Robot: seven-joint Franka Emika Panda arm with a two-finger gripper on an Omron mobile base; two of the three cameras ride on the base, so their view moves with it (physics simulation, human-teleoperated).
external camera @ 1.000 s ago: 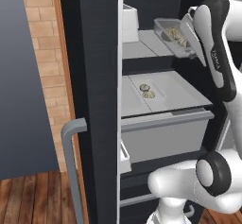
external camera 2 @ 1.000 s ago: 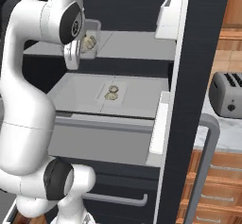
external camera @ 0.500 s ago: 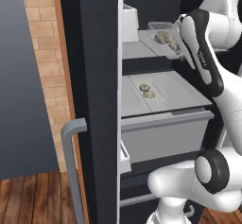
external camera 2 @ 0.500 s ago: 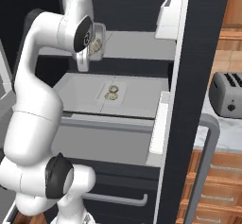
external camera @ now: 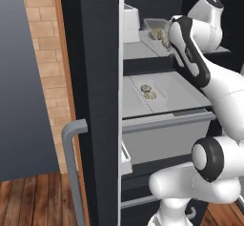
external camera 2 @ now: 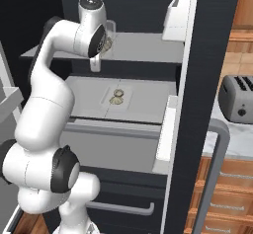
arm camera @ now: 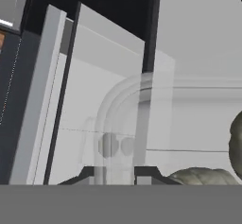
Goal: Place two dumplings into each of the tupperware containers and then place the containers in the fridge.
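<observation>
Two finger tips of gripper (arm camera: 113, 175) pinching rim of translucent container (arm camera: 142, 124), hand view; dumpling (arm camera: 203, 176) just right of tips inside. Base views: that container (external camera: 155, 27) held just above upper fridge (external camera: 95, 77) shelf; below gripper, second container (external camera 2: 118, 97) with two dumplings (external camera 2: 117, 96).

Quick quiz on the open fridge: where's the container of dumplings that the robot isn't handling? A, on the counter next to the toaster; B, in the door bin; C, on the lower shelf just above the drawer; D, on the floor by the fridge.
C: a tupperware container with two dumplings lies flat on the lower shelf above the grey drawer, while the gripper is up at the second container held just above the upper shelf.
</observation>
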